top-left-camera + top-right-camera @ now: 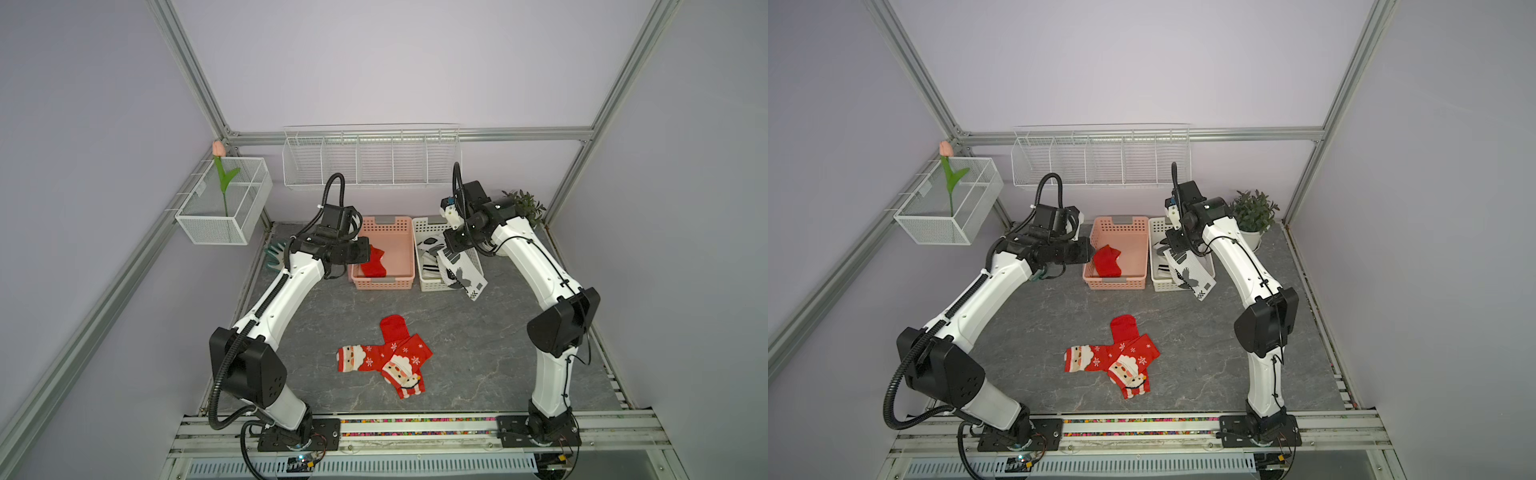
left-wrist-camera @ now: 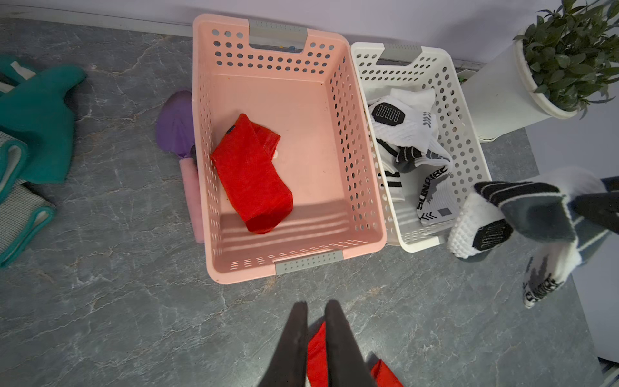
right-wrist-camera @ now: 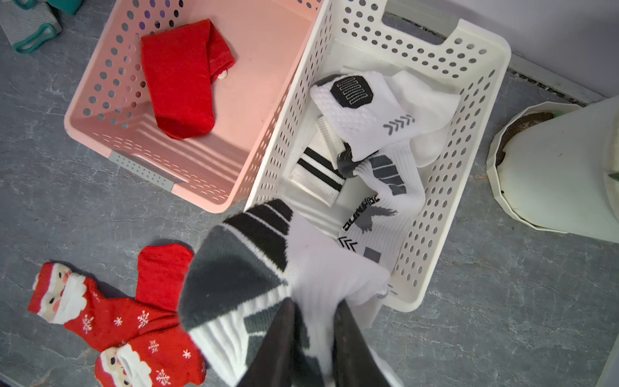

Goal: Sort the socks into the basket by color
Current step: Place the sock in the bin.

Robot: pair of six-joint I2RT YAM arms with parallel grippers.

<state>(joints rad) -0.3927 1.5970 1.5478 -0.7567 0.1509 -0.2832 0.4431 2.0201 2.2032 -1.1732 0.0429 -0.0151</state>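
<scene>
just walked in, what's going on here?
Sorting socks by color. The right claw grips a white sock above the near end of the white basket; other white socks lie inside. The pink basket has one red sock; the left claw is near it, grip unclear. Three red socks lie on the table.

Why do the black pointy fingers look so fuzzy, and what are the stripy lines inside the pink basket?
Left wrist view: the left gripper sits near the lens, so it blurs; the stripes on the pink basket floor are probably light through its slotted wall. Right wrist view: the close white sock looks soft too.
</scene>
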